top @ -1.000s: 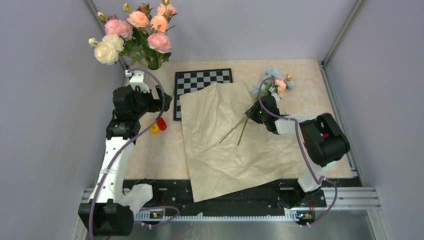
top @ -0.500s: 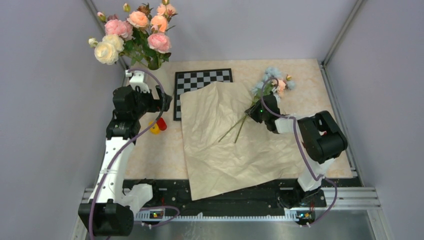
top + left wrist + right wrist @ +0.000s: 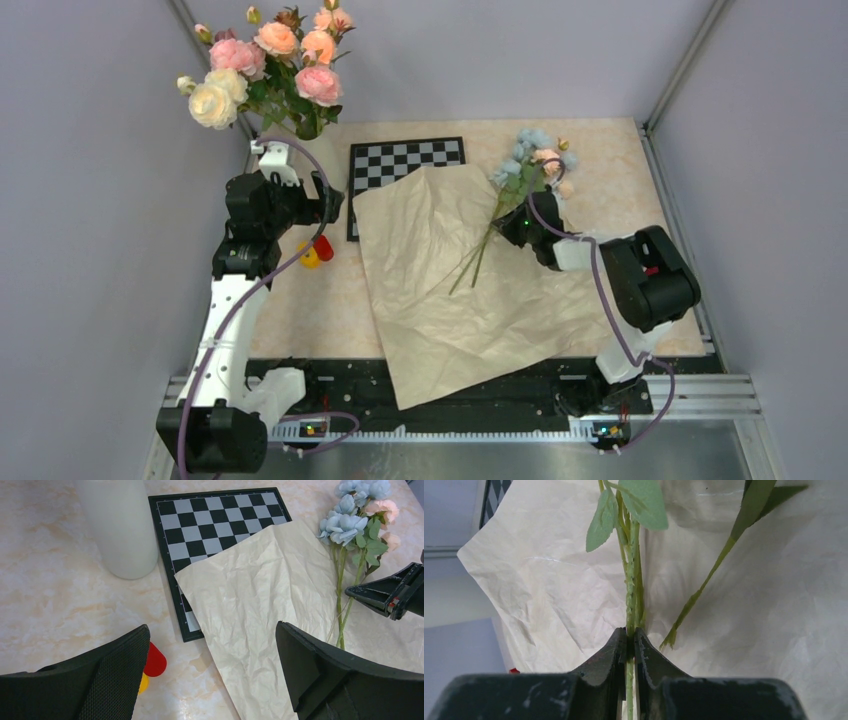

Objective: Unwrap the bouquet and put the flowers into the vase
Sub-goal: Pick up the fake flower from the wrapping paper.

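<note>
Table (image 3: 610, 150): marbled beige.
Paper (image 3: 440, 290): crinkled sheet overlapping chessboard (image 3: 400, 160).
Flowers (image 3: 528, 165): thin stems pinched by right gripper (image 3: 630, 636).
Left gripper (image 3: 333, 208): jaws apart.

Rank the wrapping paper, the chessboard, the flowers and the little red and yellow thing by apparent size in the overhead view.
1. wrapping paper, by far the largest
2. chessboard, though the paper covers part of it
3. flowers, longer end to end but thin, so this is close
4. red and yellow thing

Plain grey-lilac walls (image 3: 90, 250) enclose a pale marbled table (image 3: 300, 310); silver posts (image 3: 684, 62) mark the back corners.
</note>
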{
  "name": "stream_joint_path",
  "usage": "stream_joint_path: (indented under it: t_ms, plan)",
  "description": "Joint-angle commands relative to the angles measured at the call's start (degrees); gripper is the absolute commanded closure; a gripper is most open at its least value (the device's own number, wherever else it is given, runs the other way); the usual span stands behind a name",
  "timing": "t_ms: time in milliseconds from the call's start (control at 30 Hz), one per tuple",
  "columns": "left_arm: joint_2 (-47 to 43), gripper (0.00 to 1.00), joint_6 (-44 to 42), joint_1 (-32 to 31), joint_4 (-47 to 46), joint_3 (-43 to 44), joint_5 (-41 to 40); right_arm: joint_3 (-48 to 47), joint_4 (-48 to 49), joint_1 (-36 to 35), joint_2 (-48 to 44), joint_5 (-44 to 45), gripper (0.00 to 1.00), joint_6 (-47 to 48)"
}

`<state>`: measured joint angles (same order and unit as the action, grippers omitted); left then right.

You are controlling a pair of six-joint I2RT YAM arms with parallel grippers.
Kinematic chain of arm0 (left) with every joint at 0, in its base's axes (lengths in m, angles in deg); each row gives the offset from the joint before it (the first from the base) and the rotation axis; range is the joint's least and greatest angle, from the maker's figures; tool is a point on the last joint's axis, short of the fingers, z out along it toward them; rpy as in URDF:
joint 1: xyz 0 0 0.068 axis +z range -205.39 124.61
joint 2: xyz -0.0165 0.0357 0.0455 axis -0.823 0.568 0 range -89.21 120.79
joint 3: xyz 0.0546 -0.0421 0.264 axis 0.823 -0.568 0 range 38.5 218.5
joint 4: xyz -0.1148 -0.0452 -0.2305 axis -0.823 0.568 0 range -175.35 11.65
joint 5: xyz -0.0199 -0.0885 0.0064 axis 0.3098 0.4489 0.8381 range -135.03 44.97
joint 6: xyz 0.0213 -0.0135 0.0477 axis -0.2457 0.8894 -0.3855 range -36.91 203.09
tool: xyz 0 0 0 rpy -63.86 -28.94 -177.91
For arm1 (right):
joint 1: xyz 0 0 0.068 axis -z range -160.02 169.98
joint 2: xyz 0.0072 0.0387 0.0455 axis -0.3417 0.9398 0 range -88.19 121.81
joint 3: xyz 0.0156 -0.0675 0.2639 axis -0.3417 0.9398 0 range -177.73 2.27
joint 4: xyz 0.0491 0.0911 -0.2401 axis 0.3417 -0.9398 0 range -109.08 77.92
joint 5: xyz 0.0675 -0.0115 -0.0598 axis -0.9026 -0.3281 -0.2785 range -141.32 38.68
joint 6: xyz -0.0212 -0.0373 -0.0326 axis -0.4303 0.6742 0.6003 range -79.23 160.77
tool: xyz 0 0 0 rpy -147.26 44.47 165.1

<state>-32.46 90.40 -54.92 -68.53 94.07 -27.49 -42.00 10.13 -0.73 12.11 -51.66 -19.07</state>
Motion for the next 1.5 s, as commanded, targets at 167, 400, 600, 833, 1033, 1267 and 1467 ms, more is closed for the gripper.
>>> stream_joint_path:
  t_ms: [167,400,600,833,1033,1267,1467]
  plan:
    - [-1.46,0.01,-0.87,-0.21,-1.44,-0.46,0.00,3.14,5.26,0.99,-7.14,0.07,1.00,-4.22]
    - [-1.64,0.01,-0.87,-0.21,-1.44,-0.44,-0.05,5.42,4.00,1.07,-12.19,3.85,1.00,-3.71]
    - [-1.81,0.01,-0.89,-0.21,-1.52,-0.57,-0.06,6.20,1.96,1.04,-16.16,6.69,1.00,-1.18]
    - [-1.56,0.01,-0.73,-0.21,-1.61,-0.68,0.16,6.65,-0.01,1.10,-21.08,9.98,1.00,3.45]
    - [-2.32,0.01,-0.80,-0.21,-2.32,-1.15,2.00,7.11,-1.04,1.09,-26.91,10.74,1.00,10.40]
    - [-3.93,0.01,2.18,-6.57,-4.86,-2.49,2.48,6.56,1.56,0.88,-34.79,-1.99,1.00,22.73]
    - [-6.22,0.01,11.52,-16.28,-8.72,-3.28,2.52,6.34,3.48,-1.00,-40.48,-14.16,1.00,26.86]
